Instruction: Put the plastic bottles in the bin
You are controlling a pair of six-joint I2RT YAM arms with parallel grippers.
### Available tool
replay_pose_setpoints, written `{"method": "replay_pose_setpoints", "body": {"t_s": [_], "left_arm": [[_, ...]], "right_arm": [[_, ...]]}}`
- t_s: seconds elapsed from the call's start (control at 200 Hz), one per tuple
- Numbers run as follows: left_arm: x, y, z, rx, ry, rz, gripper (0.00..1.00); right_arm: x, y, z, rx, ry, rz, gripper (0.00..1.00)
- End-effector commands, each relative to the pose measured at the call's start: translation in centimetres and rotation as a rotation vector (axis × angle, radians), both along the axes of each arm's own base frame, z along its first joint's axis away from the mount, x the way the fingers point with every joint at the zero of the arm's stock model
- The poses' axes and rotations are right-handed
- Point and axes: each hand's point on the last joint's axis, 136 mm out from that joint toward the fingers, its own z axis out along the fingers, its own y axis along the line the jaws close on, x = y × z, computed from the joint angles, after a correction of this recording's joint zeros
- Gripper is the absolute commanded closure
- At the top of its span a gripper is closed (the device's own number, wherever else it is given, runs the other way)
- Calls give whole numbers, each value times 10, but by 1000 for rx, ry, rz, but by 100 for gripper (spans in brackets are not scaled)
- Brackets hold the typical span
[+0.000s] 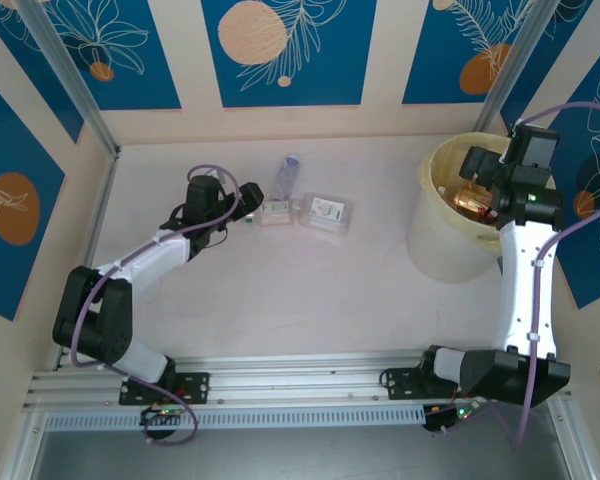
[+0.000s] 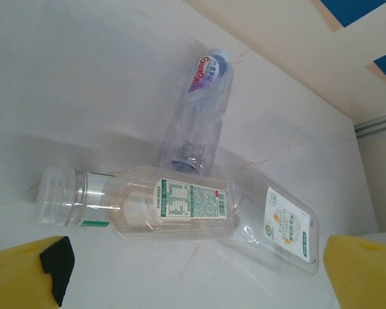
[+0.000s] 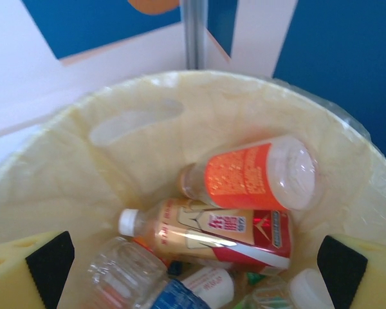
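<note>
Three clear plastic bottles lie on the table: a purple-labelled one (image 1: 287,175) (image 2: 196,112), a white-capped one with a printed label (image 1: 273,211) (image 2: 154,203) and a flat one (image 1: 325,214) (image 2: 280,228). My left gripper (image 1: 245,203) (image 2: 199,283) stands open just short of the white-capped bottle, with nothing between its yellow fingers (image 2: 26,273). Over the pale yellow bin (image 1: 435,245) (image 3: 148,129) at the right, my right gripper (image 1: 480,190) (image 3: 193,270) hangs open and empty. Inside the bin lie several bottles, among them an orange-labelled one (image 3: 244,177) and a red-and-gold one (image 3: 219,232).
Blue-and-cream walls close in the table at the back and both sides. A metal rail (image 1: 280,385) runs along the near edge with both arm bases on it. Bare tabletop (image 1: 300,300) lies between the bottles and the rail.
</note>
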Motion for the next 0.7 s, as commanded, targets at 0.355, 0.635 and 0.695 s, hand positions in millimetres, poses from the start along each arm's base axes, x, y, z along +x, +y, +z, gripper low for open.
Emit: {"method": "replay_pose_setpoints", "body": {"t_s": [0.355, 0.635, 0.695], "left_arm": [[5, 20, -22, 16, 140, 90, 0], [-2, 24, -30, 1, 196, 99, 0], [-3, 23, -30, -5, 201, 99, 0]], "right_arm": [[1, 244, 26, 132, -231, 1051, 1], [36, 302, -97, 1, 128, 1268, 1], [48, 306, -126, -50, 211, 1269, 1]]}}
